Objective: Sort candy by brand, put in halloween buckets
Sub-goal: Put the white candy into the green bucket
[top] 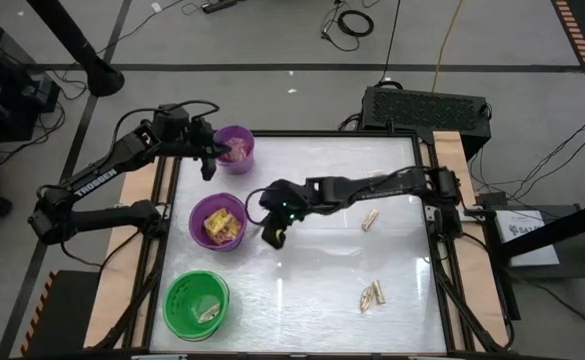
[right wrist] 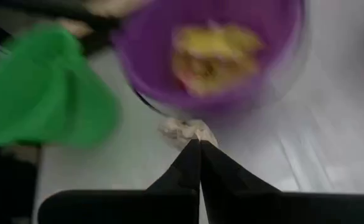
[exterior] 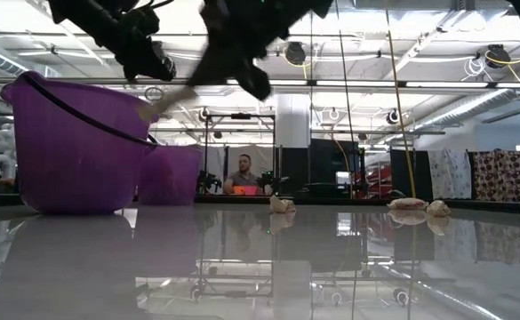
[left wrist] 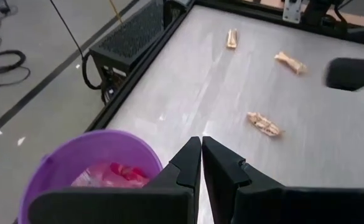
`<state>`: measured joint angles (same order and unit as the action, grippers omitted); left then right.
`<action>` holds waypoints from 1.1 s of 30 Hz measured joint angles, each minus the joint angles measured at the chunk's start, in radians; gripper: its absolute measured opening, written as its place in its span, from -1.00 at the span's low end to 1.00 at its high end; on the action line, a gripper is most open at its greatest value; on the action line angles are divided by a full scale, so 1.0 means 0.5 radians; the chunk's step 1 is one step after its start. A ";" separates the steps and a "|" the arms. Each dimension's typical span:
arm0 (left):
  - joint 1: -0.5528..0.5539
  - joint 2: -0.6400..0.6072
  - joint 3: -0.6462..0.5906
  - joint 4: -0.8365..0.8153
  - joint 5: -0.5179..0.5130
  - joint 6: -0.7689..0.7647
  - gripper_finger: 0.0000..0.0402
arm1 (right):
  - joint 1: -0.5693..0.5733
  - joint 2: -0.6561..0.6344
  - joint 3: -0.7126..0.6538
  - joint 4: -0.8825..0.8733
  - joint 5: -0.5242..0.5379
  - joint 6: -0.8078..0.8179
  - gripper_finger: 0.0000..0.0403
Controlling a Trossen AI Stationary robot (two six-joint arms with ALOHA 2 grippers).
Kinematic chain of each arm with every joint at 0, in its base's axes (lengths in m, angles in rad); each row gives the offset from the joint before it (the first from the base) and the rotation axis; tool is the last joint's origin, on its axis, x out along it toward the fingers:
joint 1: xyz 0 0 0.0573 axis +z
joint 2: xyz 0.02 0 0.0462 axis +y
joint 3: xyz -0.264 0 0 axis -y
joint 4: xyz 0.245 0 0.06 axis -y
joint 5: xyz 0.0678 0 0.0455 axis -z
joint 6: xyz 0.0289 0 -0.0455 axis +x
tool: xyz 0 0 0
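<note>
We see grey floor (top: 272, 40) with loose black cables (top: 352, 20), a black perforated box (top: 427, 105) behind the table; far off, ceiling light strips (exterior: 473, 62), a seated person (exterior: 245, 178), patterned curtains (exterior: 495, 173).

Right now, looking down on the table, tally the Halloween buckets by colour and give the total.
Purple: 2, the small purple bucket and the wider purple bucket
Green: 1, the green bucket
Total: 3 buckets
</note>
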<state>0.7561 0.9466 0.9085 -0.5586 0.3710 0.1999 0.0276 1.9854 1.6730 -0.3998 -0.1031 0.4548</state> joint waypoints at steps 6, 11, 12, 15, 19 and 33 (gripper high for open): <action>0.000 0.000 0.000 -0.092 0.000 0.075 -0.89 | 0.125 0.001 0.003 0.196 -0.013 -0.003 -1.00; 0.000 0.000 0.000 -0.160 -0.003 0.145 -0.89 | 0.216 0.003 0.003 0.428 0.001 -0.221 -1.00; 0.000 0.000 0.000 -0.165 -0.003 0.145 -0.89 | 0.237 0.003 0.003 0.509 -0.004 -0.277 -1.00; 0.000 0.000 0.000 -0.164 -0.003 0.151 -0.89 | 0.290 0.003 0.003 0.717 -0.018 -0.439 -1.00; 0.000 0.000 0.000 -0.166 -0.008 0.188 -0.89 | 0.328 0.003 0.003 0.894 -0.013 -0.574 -1.00; 0.000 0.000 0.000 -0.162 -0.014 0.194 -0.89 | 0.367 0.464 0.004 1.965 -0.251 -0.618 -1.00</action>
<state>0.7563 0.9466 0.9085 -0.6398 0.3641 0.2969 0.2109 2.2173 1.6751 0.5829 -0.2288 0.1459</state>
